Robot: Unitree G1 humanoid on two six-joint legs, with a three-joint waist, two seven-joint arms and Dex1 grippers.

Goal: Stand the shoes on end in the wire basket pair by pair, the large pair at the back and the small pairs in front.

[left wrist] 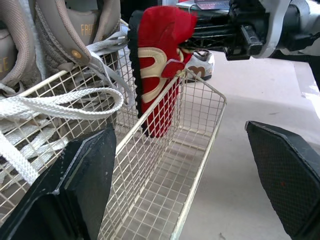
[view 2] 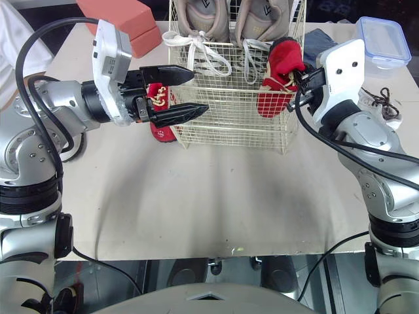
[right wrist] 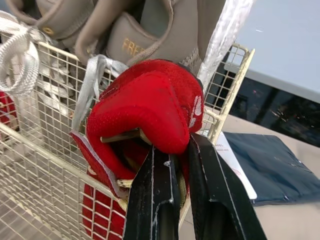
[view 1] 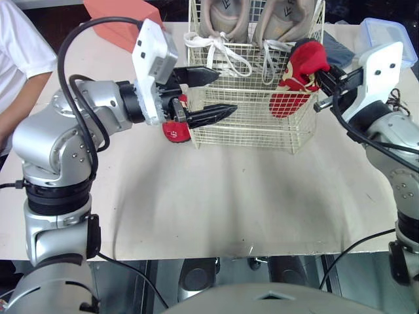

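Observation:
The wire basket stands at the table's back middle, with the large beige pair on end in its rear part. My right gripper is shut on a small red shoe, held upright with its lower end inside the basket's front right corner. The right wrist view shows the fingers clamped on that shoe's opening. My left gripper is open and holds nothing, its fingers pointing at the basket's left front. A second red shoe sits on the table just outside the basket's left side, behind that gripper.
An orange box lies at the back left. A blue-lidded plastic container and a dark cloth are at the back right. A small white shoe with dark laces sits behind my right arm. A person stands at the left edge.

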